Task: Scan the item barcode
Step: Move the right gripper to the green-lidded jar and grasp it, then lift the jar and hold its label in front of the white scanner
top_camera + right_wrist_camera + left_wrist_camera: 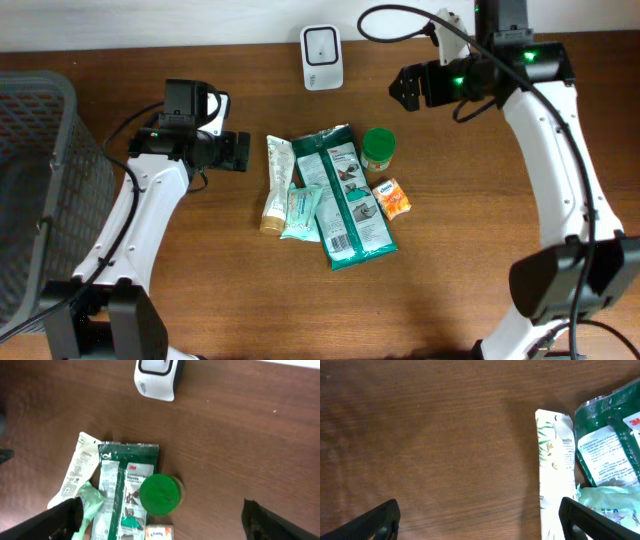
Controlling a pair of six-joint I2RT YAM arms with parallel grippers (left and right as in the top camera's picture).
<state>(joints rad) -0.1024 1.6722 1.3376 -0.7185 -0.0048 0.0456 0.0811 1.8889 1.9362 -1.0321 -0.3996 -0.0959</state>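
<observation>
Landmark: green glove pack (345,195), flat on the wooden table (480,290), printed side up, long axis running near to far

Barcode scanner (322,57): white, at the far table edge, beyond the glove pack's far end and well apart from it; nothing is in front of its window

White tube (277,183): flat, just left of the glove pack, roughly parallel to it, tan cap at the near end

Pale teal pouch (301,212): against the glove pack's left edge, wedged between it and the tube, touching both

Green-lidded jar (378,148): upright, just beside the glove pack's far right corner

Orange packet (391,198): just right of the glove pack's middle; cannot tell if they touch

Left gripper (240,151): left of the glove pack, just past the tube's far end, over bare wood; fingers spread wide, nothing between them

Right gripper (405,85): beyond the glove pack's far right corner, past the jar, raised above the table; fingers spread wide, holding nothing

Grey mesh basket (40,180): far left of the glove pack, at the table's left edge
</observation>
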